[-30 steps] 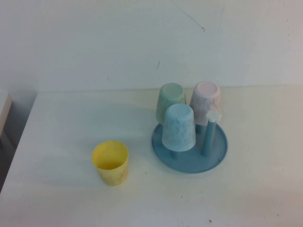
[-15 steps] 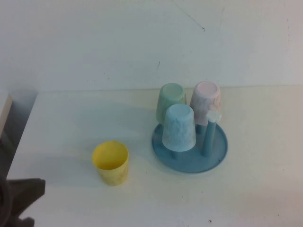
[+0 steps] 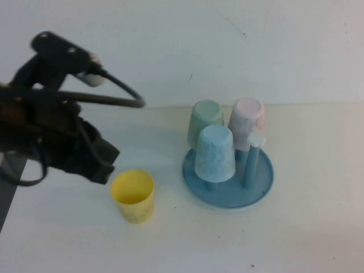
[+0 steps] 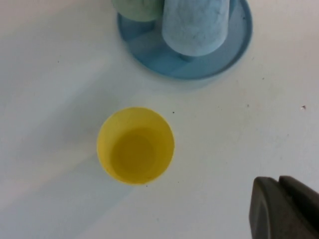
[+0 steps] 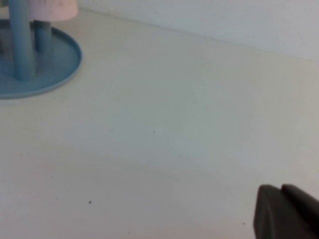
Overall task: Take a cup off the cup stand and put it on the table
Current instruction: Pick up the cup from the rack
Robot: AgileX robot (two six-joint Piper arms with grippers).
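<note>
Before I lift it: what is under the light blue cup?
A blue peg pokes out below the light blue cup, standing on the cup stand. Its knob is hidden inside. Left claw hovers near the yellow cup.

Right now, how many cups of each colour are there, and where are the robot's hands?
Light blue cup, on the cup stand: 1
Mint green cup: 1
Pink cup: 1
Yellow cup, on the table: 1
Total: 4 cups
Left gripper: beside the yellow cup
Right gripper: above bare table
</note>
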